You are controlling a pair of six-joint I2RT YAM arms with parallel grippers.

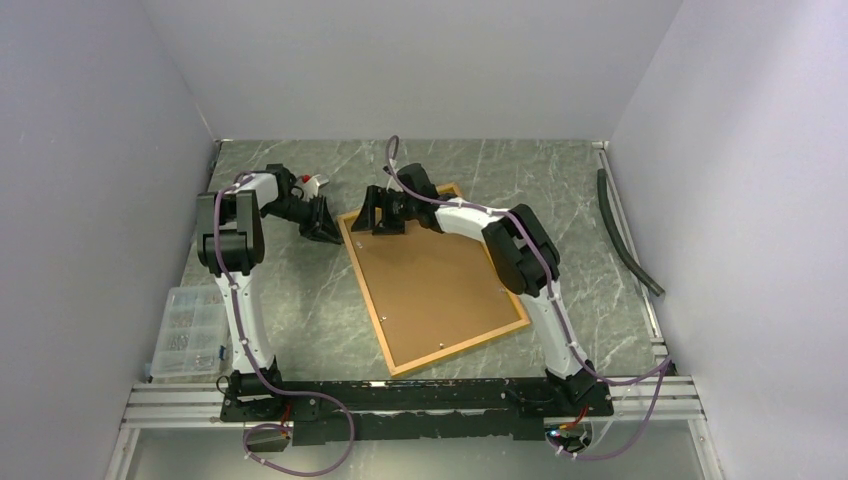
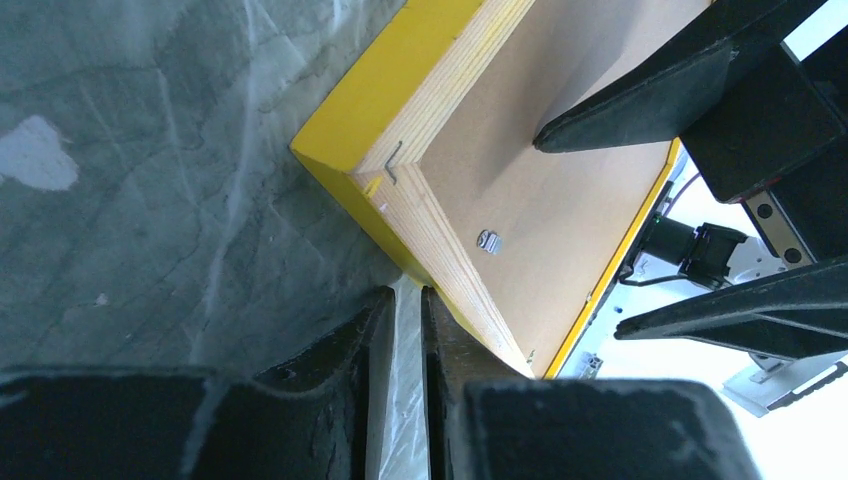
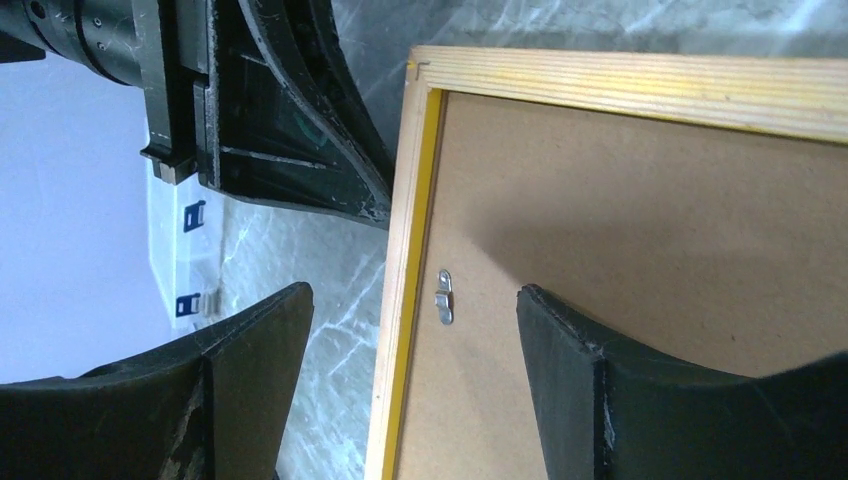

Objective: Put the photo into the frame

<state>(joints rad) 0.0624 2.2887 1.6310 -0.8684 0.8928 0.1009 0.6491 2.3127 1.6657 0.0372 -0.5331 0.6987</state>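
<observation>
Though frame (image 1: pixel 460 347) lies face-down, backing board (image 1: pixel 430 280) seated, no photo shows. Left gripper (image 2: pixel 406 300) near-closed, right gripper (image 3: pixel 412 292) wide; fastening likely remains

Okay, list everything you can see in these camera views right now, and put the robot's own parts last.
Thin-railed wooden picture frame: one, yellow sides and pale wood back, lying back-up at an angle mid-table.
Plain backing board: one, brown, seated inside the frame.
Small metal turn clips: several, silver, along the frame's inner edge.
Clear plastic compartment box: one, transparent, near-left of the table.
Flexible hose: one, dark, along the right wall.
Marbled table: one, grey-green, under everything.
Photo: none visible.
Left gripper: one, black, almost closed beside the frame's corner.
Right gripper: one, black, open astride the frame's rail.
</observation>
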